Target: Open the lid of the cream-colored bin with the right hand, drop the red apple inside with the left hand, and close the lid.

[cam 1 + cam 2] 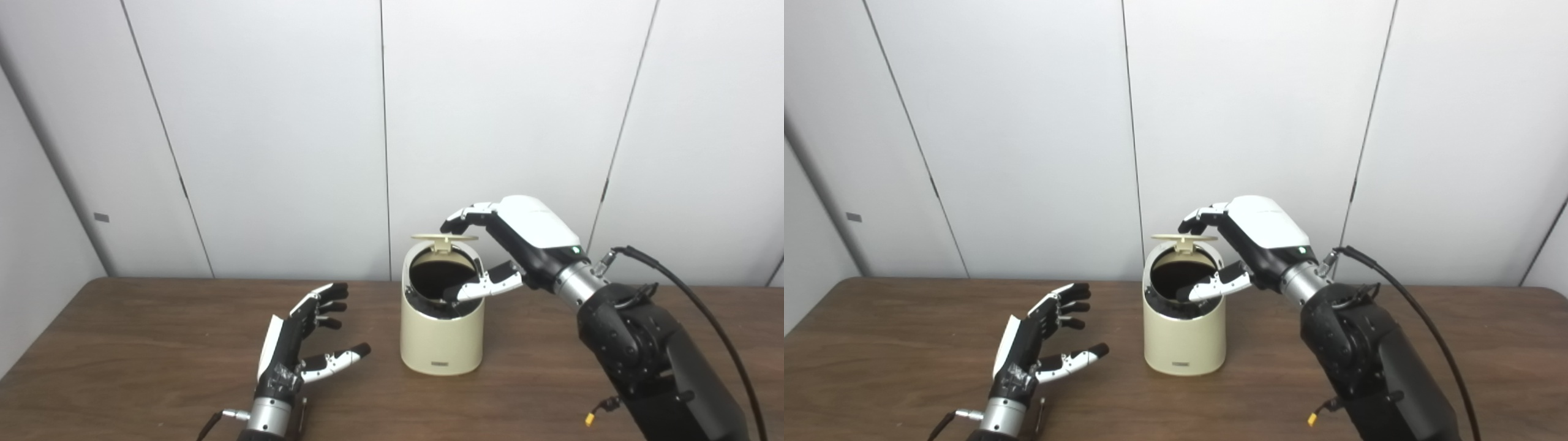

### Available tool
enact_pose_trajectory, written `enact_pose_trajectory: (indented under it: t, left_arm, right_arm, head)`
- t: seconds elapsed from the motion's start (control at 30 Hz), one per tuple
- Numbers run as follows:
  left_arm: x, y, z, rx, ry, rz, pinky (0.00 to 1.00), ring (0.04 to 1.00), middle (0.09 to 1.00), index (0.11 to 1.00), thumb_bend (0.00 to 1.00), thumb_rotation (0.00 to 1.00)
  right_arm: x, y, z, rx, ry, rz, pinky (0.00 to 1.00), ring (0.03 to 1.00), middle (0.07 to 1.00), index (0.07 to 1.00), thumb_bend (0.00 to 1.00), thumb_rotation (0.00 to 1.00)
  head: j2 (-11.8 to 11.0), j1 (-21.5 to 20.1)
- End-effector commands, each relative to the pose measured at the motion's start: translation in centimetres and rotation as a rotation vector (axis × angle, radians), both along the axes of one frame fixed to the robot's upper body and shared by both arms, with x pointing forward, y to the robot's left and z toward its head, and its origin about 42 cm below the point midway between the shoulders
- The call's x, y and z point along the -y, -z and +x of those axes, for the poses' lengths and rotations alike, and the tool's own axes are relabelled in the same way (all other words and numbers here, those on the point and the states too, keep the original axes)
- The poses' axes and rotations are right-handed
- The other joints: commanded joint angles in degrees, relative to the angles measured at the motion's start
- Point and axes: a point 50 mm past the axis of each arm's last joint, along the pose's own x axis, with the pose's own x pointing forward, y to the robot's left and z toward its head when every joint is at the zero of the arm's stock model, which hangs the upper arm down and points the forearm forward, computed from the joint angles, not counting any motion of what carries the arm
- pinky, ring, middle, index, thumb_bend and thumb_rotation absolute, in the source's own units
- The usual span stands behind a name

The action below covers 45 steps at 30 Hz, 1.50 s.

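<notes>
Worktop (153, 343): brown wood-grain surface, matte, with a rounded rear-left corner; it met a wall of pale grey panels (275, 122) divided by thin dark seams.
Cream-colored bin (441, 340): smooth, glossy cylinder with softly rounded edges and a top face slanted toward the camera; it stood upright on the worktop near the centre, between the two hands. A small label plate sat low on its front wall.
Bin opening: round, with a dark rim and a dark interior; the contents could not be made out.
Lid (436, 237): thin, flat cream disc, raised at the rear hinge and seen almost edge-on above the opening.
Red apple: not visible anywhere in either view; whether it lay inside the bin could not be told.
Right hand (514, 242): white glossy shell over black jointed fingers; it reached in from the right, wrist angled down. The fingers (456, 222) curled over the raised lid at its upper edge, and the thumb (484, 285) extended across the front of the opening. The hand was spread, clamping nothing.
Left hand (1038, 340): black with white segments, resting low over the worktop left of the bin, well apart from it. It was empty, palm turned toward the bin, fingers spread and slightly bent, thumb pointing at the bin.
</notes>
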Motion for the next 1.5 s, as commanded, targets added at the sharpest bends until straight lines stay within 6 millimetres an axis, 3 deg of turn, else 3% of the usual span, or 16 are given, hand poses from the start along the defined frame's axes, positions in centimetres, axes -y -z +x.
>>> enact_pose_trajectory:
  t: [0.0,0.27,0.73,1.47]
  left_arm:
    - [-0.3,2.0,-1.4,-0.055,-0.009,-0.003,0.63,0.741,0.782,0.786,0.72,0.00]
    - [-0.2,1.9,-1.4,-0.058,-0.008,0.011,0.64,0.742,0.783,0.786,0.72,0.00]
    - [-0.1,1.8,-1.4,-0.059,-0.009,0.013,0.64,0.741,0.783,0.788,0.72,0.01]
    - [-0.6,1.6,-1.6,-0.060,-0.008,0.013,0.63,0.737,0.783,0.783,0.72,0.00]
  right_arm:
    - [-0.2,-1.9,-0.3,0.075,-0.043,-0.008,0.84,0.841,0.699,0.704,0.67,0.48]
    - [-0.9,-1.0,-1.1,0.041,-0.073,-0.046,0.88,0.846,0.697,0.711,0.68,0.46]
    - [-1.9,0.3,-1.5,0.034,-0.120,-0.066,0.83,0.831,0.693,0.710,0.67,0.45]
    - [-1.3,1.7,-2.2,0.015,-0.124,-0.093,0.86,0.845,0.713,0.724,0.65,0.47]
  head:
    - [0.0,0.0]
    - [0.3,0.3]
    - [0.6,0.4]
    - [1.8,0.0]
